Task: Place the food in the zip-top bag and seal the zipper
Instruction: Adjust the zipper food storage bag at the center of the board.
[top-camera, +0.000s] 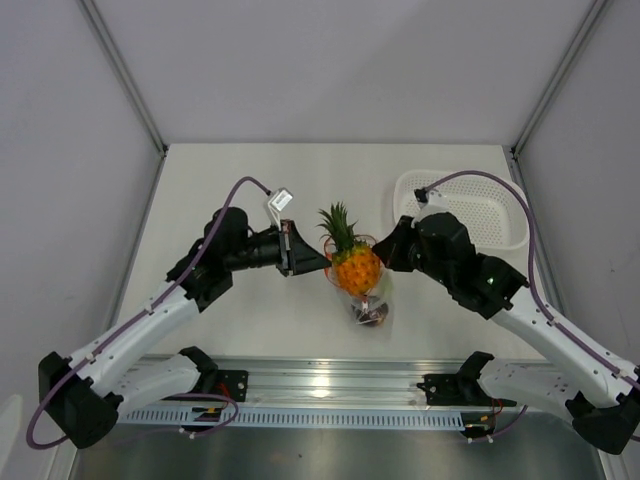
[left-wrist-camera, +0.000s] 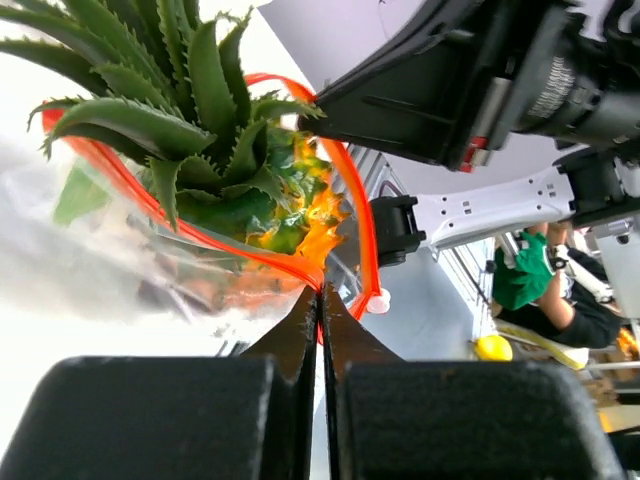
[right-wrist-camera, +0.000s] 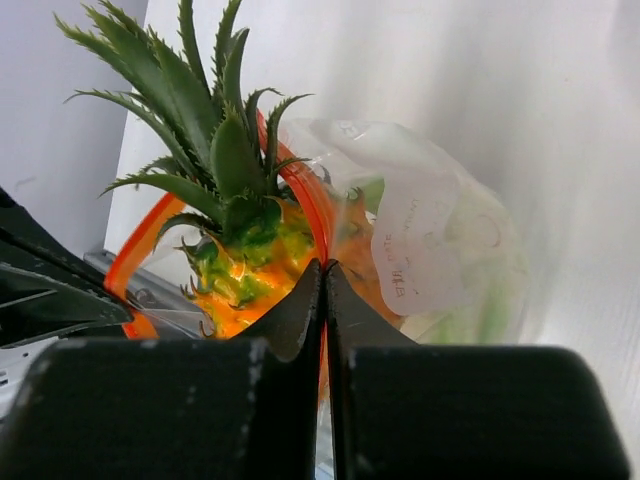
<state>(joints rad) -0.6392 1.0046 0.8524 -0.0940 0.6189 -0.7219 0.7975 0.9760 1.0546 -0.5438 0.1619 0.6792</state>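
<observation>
Black fingers of the left end effector (left-wrist-camera: 321, 298) fill the foreground of its wrist view. They are pressed together on the thin red-orange zipper strip (left-wrist-camera: 365, 235) at the mouth of the clear, crinkly zip-top plastic bag (top-camera: 365, 298). On the opposite side of the orange toy pineapple with the spiky green crown (top-camera: 356, 266), the right end effector (right-wrist-camera: 325, 275) is likewise clamped on that strip, so the mouth forms an open loop around the pineapple. Its body sits inside the bag, but the crown stands up through the mouth (the awkward part).

Below the pineapple, at the bag's bottom, lies the dark red-purple round fruit (top-camera: 372, 315). A pale green-white shape (right-wrist-camera: 480, 300) behind the plastic beside the pineapple may be the vegetable piece, though it is too blurred to be sure. Whether the bag rests on the white counter (top-camera: 300, 170) or hangs just above it I cannot tell. A white perforated basket (top-camera: 470, 210) stands well to the right of the pineapple.

Loading looks done, and sealing is the step in hand, though the mouth is not yet closed. The next move, as I judge it, calls for getting the crown below the strip. The two pinch points could then be drawn apart so the tracks meet, and the tracks pressed shut along their length.
</observation>
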